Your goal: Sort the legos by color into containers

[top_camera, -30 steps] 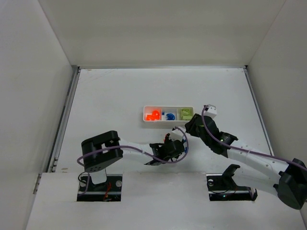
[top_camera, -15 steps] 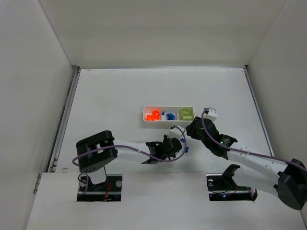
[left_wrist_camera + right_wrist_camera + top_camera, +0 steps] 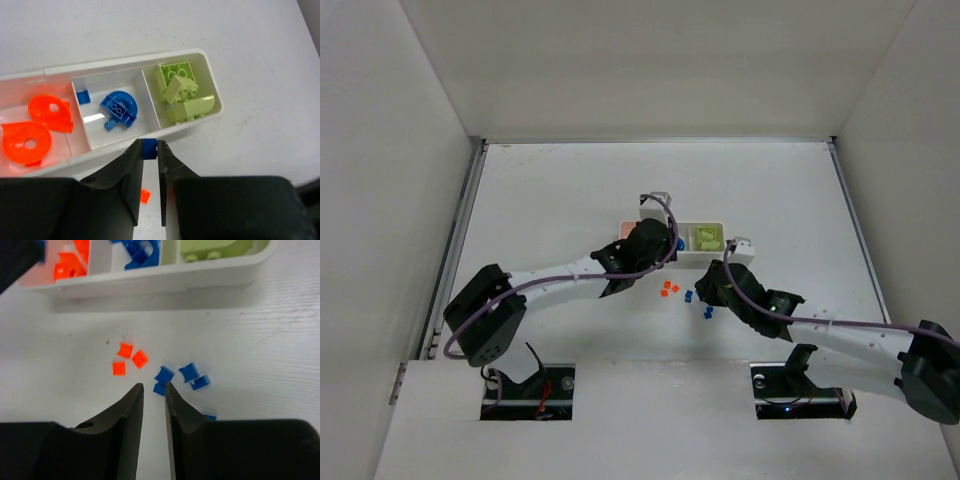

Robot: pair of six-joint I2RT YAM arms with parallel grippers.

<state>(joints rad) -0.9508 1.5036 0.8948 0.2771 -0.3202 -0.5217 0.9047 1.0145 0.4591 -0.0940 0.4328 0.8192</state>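
The white tray point(image 3: 210, 75) holds orange legos point(image 3: 27, 142) in its left container, blue legos point(image 3: 120, 107) in the middle one and lime-green legos point(image 3: 180, 90) in the right one. My left gripper point(image 3: 150, 151) is shut on a tiny dark-blue lego point(image 3: 149, 147), just over the tray's near wall by the middle container. My right gripper point(image 3: 151, 389) hangs low over the loose legos, open by a narrow gap. One blue lego point(image 3: 160, 388) lies at its right fingertip. More blue legos point(image 3: 188, 371) and three orange ones point(image 3: 125, 350) lie just beyond.
In the top view the tray point(image 3: 721, 240) sits mid-table with my left arm point(image 3: 560, 282) stretched over its left part. The loose orange point(image 3: 667, 289) and blue point(image 3: 708, 313) legos lie between the tray and my right arm point(image 3: 820, 330). White walls enclose the table.
My left gripper shut on the blue lego at the loose pile and swung up to the tray. My right gripper drew back from the tray's green end to the pile, its jaws narrowing.
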